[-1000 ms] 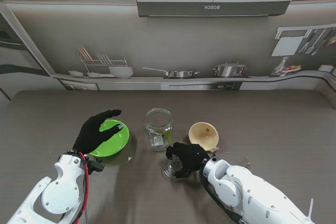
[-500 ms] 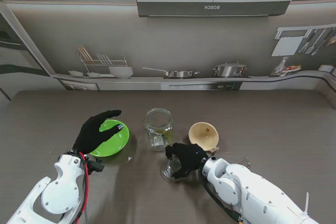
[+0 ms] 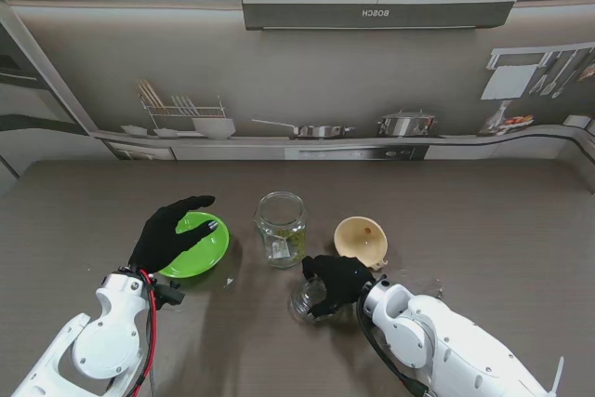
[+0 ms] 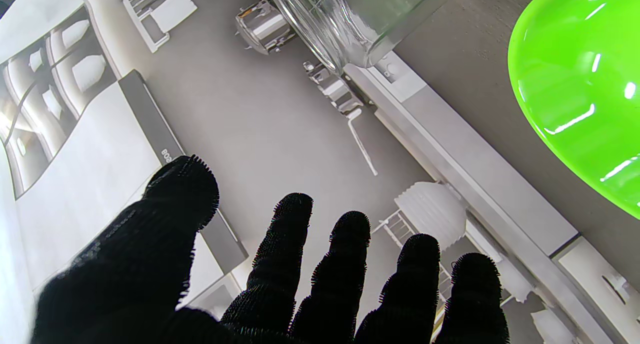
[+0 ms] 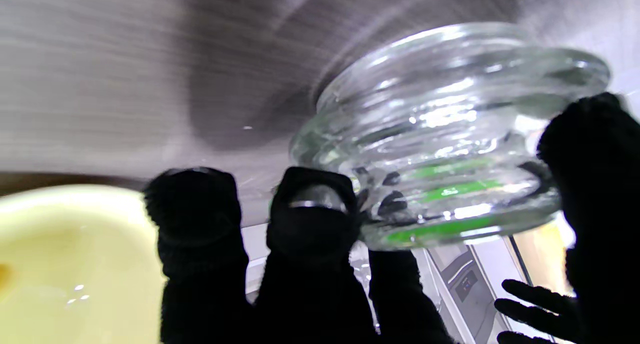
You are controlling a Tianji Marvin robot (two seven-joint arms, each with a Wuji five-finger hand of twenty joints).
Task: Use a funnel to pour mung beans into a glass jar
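Glass jar [image 3: 281,227] stands upright mid-table, lid off, clear ribbed glass with a small label on its side; sits between the green bowl [image 3: 199,245] on the left and the funnel [image 3: 361,239] on the right, apart from both.

Right hand [image 3: 337,278], black knit glove, is nearer to me than the jar, fingers [image 5: 310,219] curled round a glass lid [image 3: 306,297]. Wrist view: thumb on one side of the lid [image 5: 435,139], three fingers on the other, grip closed on it. Lid is thick clear glass, round, stepped rings, tilted; can't tell if an edge touches the table [image 3: 483,220]. Picture is motion-blurred.

Funnel is pale cream plastic, wide cone, lying on its side just beside the right hand; shows as a yellowish blur [image 5: 65,264] in the right wrist view.

Left hand [image 3: 170,232], same black glove, hovers well above the bowl, all five fingers [image 4: 292,264] spread and straight, holding nothing. Contact with the bowl: none. Bowl [image 4: 580,84] is glossy lime-green plastic, shallow, round. Beans inside: can't make out.

Table is dark grey-brown woodgrain laminate, matte.
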